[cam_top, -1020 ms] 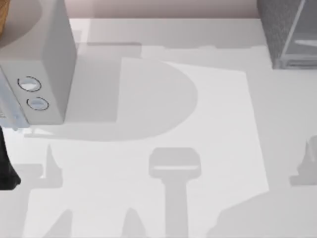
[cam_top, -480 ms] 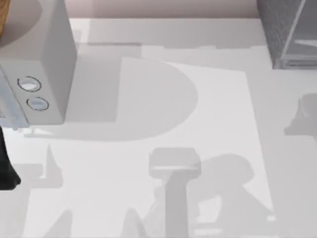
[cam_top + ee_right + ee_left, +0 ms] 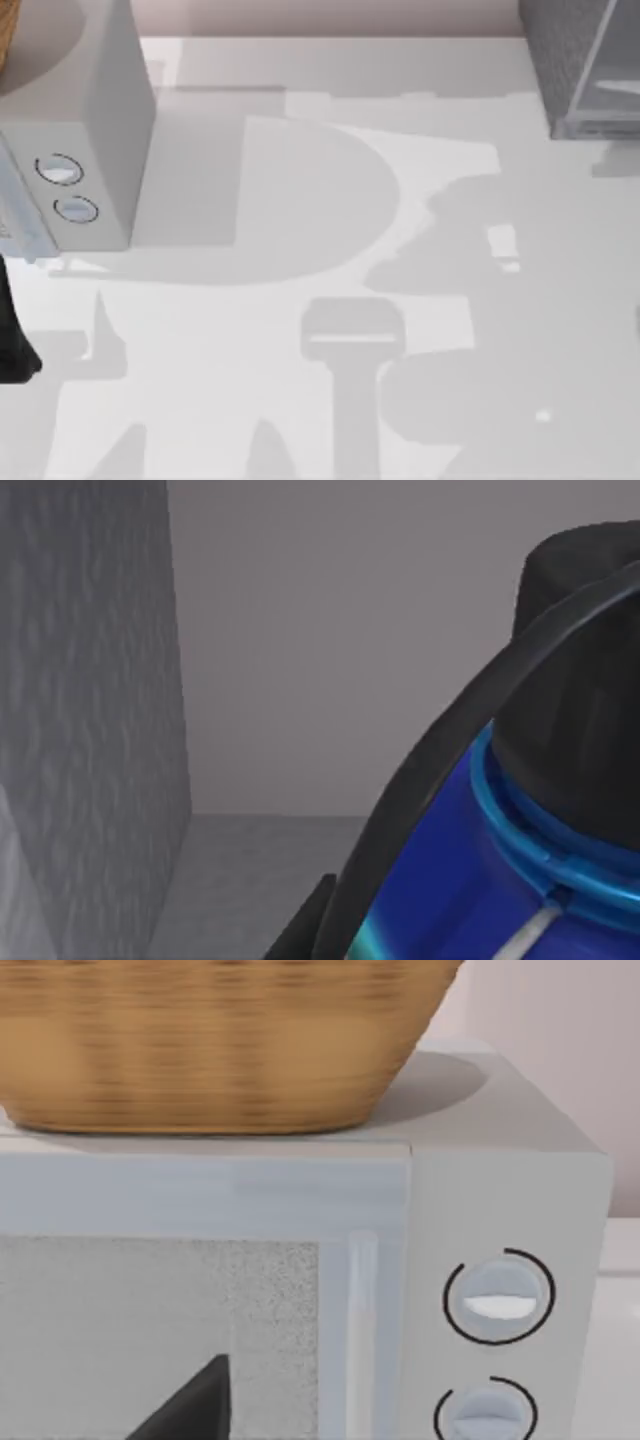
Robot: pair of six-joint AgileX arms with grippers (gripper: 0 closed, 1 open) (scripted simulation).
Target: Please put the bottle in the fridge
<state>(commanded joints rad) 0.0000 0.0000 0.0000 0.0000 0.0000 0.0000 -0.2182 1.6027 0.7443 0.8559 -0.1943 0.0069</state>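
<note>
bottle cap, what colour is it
Black: the round cap tops the small bottle's blue shoulder, seen best in the right wrist view.

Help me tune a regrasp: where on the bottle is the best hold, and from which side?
Take the bottle by its round body just under the blue shoulder, from the side: the black cap is narrower, and the shoulder rim should resist slipping. The right hand, beside the fridge, grips about there.
</note>
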